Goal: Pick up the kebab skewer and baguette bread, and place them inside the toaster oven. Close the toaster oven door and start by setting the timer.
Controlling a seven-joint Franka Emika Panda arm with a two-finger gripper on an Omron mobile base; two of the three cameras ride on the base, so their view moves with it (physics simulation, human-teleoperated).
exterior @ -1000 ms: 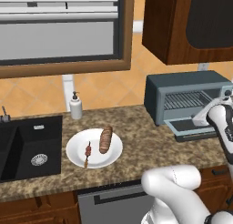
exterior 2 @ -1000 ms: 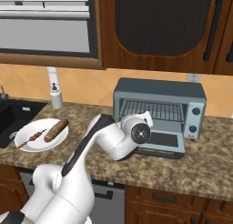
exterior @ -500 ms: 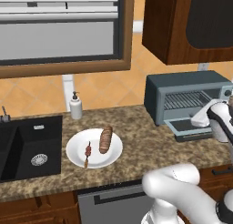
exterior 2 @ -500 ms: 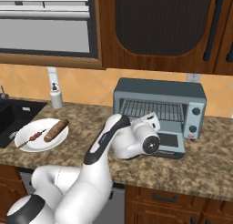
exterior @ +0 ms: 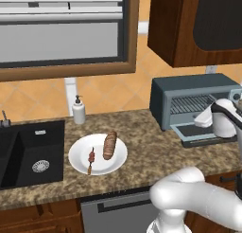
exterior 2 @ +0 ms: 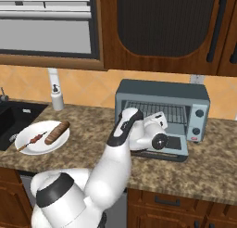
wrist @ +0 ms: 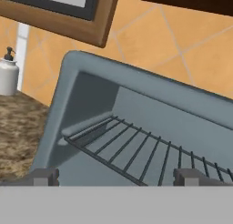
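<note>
Since a second ago the hand has moved a little in toward the oven, while the skewer, bread and plate have not stirred. From the left base view, the gripper [exterior: 203, 119] hangs over the lowered door [exterior: 201, 132] of the oven [exterior: 189, 97], near the counter's right end, whereas the plate [exterior: 78, 149] sits near the counter's front edge beside the sink [exterior: 26, 154]; on it the skewer [exterior: 90, 158] lies left of the bread [exterior: 109, 145], both with their long axes running roughly front to back, the bread leaning slightly right. So both foods lie well to the left of the fingers and away from where they point, and my judgement is that the next move must turn the arm back across the counter. From the right base view, the hand [exterior 2: 155, 129] sits low before the open oven mouth above the flat door [exterior 2: 173, 146], with the two knobs [exterior 2: 199, 123] at right, and the plate [exterior 2: 28, 146] with skewer [exterior 2: 33, 140] and bread [exterior 2: 56, 132] well apart at the far left. From the hand view, the two fingertips [wrist: 45, 176] stand wide apart with nothing between them, and beyond them the wire rack [wrist: 136, 152] is bare, which the base views cannot settle; a soap bottle [wrist: 8, 75] stands at the left edge. This view gives no sign of the plate, which the base views supply.
</note>
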